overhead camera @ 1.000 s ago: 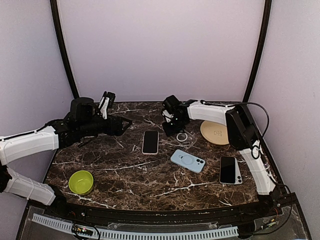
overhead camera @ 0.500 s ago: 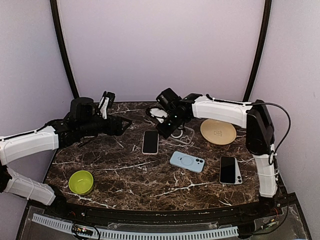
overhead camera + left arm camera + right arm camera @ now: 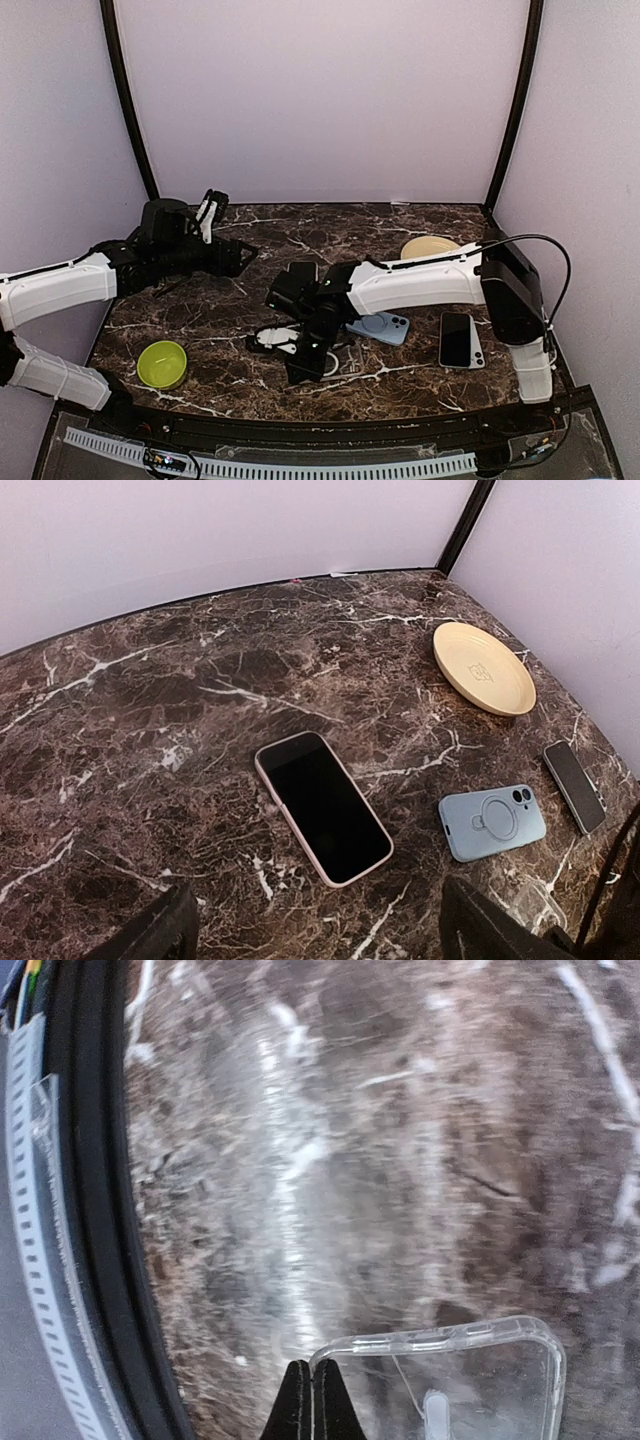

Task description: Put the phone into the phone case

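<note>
Presently pinching the thin rim of the clear phone case (image 3: 450,1380) with the right pincer (image 3: 310,1368), both fingers pressed together on one corner edge. Doing so with the right arm stretched across the bench (image 3: 200,320) to its near middle, close to the black front edge. Getting only heavy blur from the right wrist view, so not telling whether the case is resting on the marble or raised off it.

Holding the left pincer (image 3: 318,920) spread wide apart and gripping nothing. Hovering it over the left side of the bench and looking down on the phone (image 3: 322,820). Finding that phone flat, screen up, pink-bordered, around the middle of the bench. Seeing it well apart from the clear case and partly hidden behind the right arm in the top view.

Noting a pale blue case (image 3: 492,822) to the right of the phone, back up, with a ring and a camera cut-out. Noting also a second dark phone (image 3: 575,785) farther right, a cream plate (image 3: 483,667) toward the far right, and a green bowl (image 3: 162,363) near the front left.
</note>
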You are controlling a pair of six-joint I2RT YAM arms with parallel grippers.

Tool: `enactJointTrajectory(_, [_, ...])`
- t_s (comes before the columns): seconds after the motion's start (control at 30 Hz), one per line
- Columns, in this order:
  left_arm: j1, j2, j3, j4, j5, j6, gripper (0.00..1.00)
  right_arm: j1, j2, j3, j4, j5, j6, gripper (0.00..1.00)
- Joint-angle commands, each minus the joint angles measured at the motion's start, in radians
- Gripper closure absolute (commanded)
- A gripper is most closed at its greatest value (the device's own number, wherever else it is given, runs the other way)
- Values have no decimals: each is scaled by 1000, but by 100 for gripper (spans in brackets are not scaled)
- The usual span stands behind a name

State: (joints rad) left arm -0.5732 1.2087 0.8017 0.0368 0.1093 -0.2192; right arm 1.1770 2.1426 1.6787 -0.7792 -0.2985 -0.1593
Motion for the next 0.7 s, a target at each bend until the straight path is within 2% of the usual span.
enactJointTrajectory(0.0, [3, -20, 23, 29, -69, 29, 15, 0, -77, -88, 91, -109, -1, 100])
enactJointTrajectory(0.03, [3, -23, 23, 28, -86, 39, 16, 1, -89, -111, 106, -107, 9, 100])
enactJointTrajectory(0.1, [3, -18, 23, 20, -96, 49, 16, 6, -104, -144, 125, -96, 24, 89])
enactJointTrajectory(0.17, [3, -5, 24, 14, -97, 54, 18, 10, -114, -169, 139, -82, 41, 70])
enactJointTrajectory(0.23, [3, 14, 29, 6, -87, 66, 21, 13, -147, -203, 174, -69, 68, 57])
enactJointTrajectory(0.3, [1, 40, 42, -12, -64, 85, 26, 13, -193, -244, 216, -39, 105, 49])
enactJointTrajectory(0.33, [-4, 60, 58, -41, -53, 104, 28, 13, -224, -266, 230, -20, 130, 48])
enactJointTrajectory(0.4, [-30, 90, 93, -107, -16, 154, 37, 13, -306, -329, 259, 2, 196, 49])
enactJointTrajectory(0.43, [-47, 98, 108, -142, 10, 176, 45, 13, -354, -376, 282, 7, 236, 52])
enactJointTrajectory(0.47, [-90, 112, 110, -156, 20, 237, 52, 13, -404, -432, 306, 19, 287, 57])
enactJointTrajectory(0.53, [-164, 136, 105, -180, 41, 320, 57, 13, -486, -548, 346, 50, 393, 69])
enactJointTrajectory(0.67, [-258, 232, 109, -234, 124, 379, 78, 13, -547, -741, 442, 43, 636, 88])
